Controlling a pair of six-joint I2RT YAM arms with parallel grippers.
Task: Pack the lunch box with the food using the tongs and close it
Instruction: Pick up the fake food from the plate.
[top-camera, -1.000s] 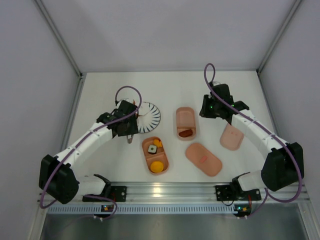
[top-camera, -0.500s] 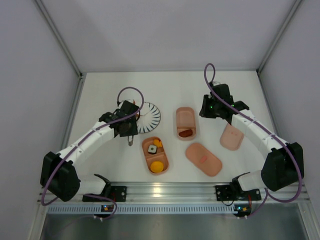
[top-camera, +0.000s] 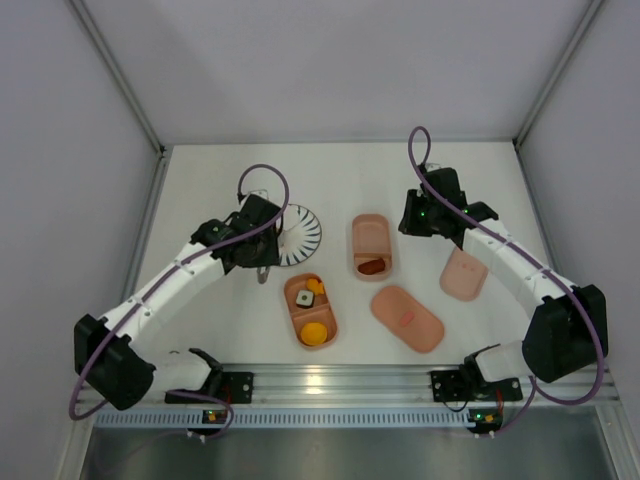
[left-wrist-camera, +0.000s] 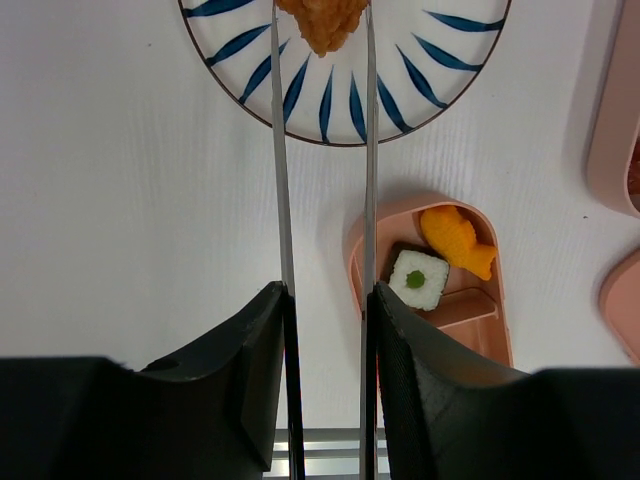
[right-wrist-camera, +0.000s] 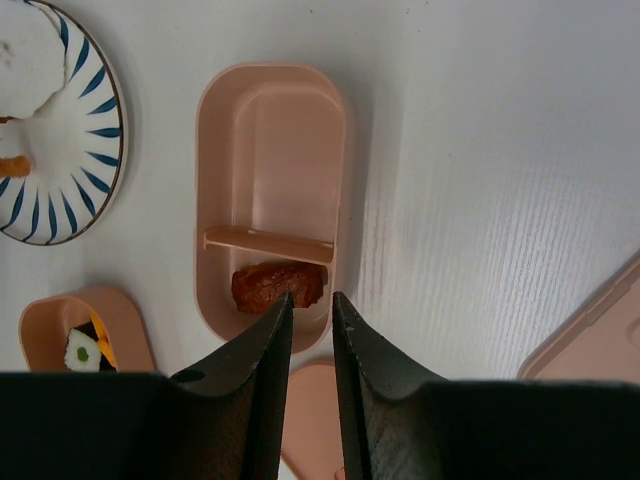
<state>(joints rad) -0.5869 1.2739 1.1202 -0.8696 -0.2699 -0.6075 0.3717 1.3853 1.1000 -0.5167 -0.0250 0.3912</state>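
Tongs (left-wrist-camera: 281, 150), squeezed between the left fingers (left-wrist-camera: 240, 370), pinched a fried orange piece (left-wrist-camera: 322, 22) over the striped plate (left-wrist-camera: 430, 60); right fingers (right-wrist-camera: 375, 380) stood narrowly apart, empty.

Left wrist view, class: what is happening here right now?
The left gripper holds the tongs, whose tips pinch an orange piece over the striped plate. The right gripper hangs empty, jaws slightly apart, above the far tray with its brown piece. The near tray holds three pieces; both lids lie off.
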